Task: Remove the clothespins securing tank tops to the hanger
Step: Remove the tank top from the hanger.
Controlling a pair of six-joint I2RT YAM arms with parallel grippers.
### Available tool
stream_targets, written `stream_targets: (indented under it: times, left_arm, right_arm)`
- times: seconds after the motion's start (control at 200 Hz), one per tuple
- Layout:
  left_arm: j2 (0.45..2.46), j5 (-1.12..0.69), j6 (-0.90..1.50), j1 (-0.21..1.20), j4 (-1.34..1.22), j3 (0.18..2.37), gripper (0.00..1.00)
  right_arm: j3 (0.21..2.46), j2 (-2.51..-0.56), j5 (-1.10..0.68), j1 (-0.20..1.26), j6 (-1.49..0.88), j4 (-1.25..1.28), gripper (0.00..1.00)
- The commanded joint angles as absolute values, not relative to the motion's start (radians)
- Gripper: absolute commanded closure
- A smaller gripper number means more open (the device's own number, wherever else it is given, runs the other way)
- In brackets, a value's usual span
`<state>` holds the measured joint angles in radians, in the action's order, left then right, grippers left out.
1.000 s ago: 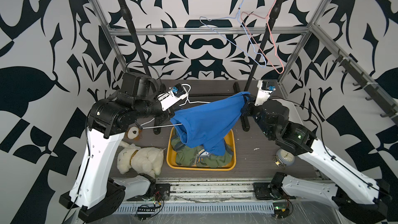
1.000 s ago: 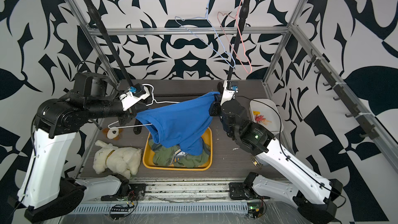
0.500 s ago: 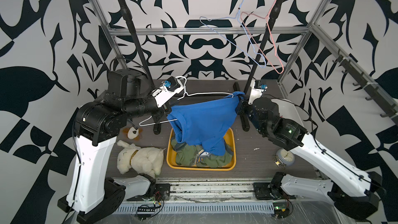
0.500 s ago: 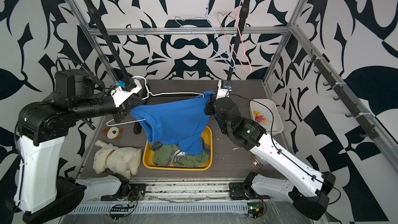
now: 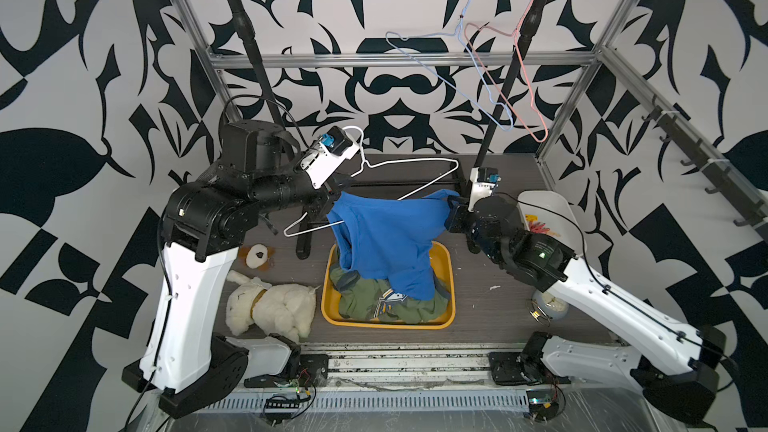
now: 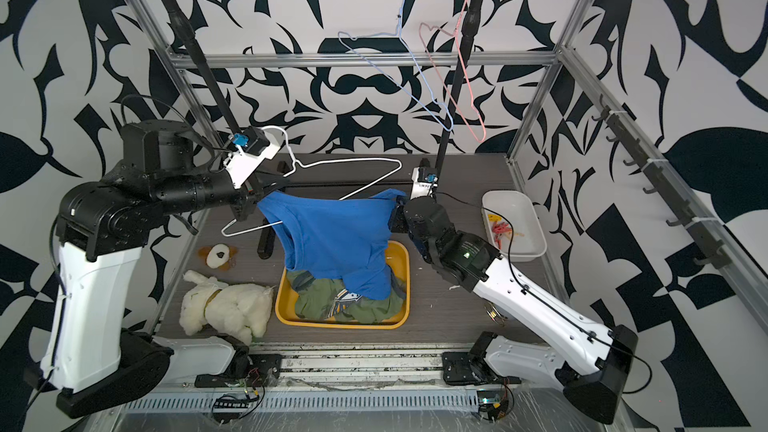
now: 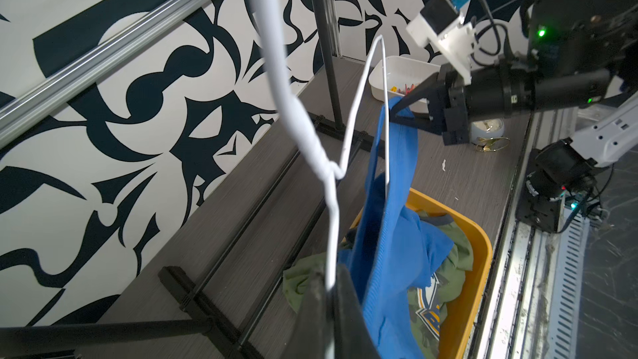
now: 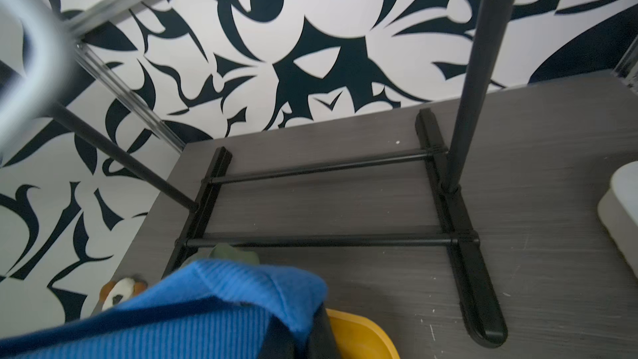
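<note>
Drooping ribbed blue tank top [image 5: 386, 243] on bent wire hanger [image 7: 278, 74]

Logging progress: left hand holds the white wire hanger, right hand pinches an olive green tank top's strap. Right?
No: the right hand pinches the strap of the bright blue tank top, as the left wrist view shows. The left hand does hold the white wire hanger.
</note>
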<state>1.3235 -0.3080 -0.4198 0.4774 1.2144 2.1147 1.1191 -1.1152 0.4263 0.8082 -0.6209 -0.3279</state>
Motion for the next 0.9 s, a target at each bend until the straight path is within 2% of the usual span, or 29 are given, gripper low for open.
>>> stream_targets:
  times: [0.0, 0.31, 0.75, 0.895]
  left_arm:
    - [1.331, -0.322, -0.364, 0.474, 1.145, 2.145, 1.00]
    - [1.385, -0.352, -0.267, 0.474, 1.063, 2.143, 1.00]
    - [1.453, -0.355, -0.147, 0.475, 0.930, 2.138, 1.00]
    - [1.489, -0.358, -0.124, 0.475, 0.915, 2.202, 1.00]
  right_arm:
    - [1.116, -1.156, 0.284, 0.802, -0.655, -0.264, 1.00]
    - [1.040, -1.270, -0.087, 0.809, -0.691, -0.055, 1.00]
    - [1.126, -1.359, -0.157, 0.946, -0.565, -0.042, 1.00]
    - [1.141, -1.413, -0.181, 0.974, -0.561, -0.072, 1.00]
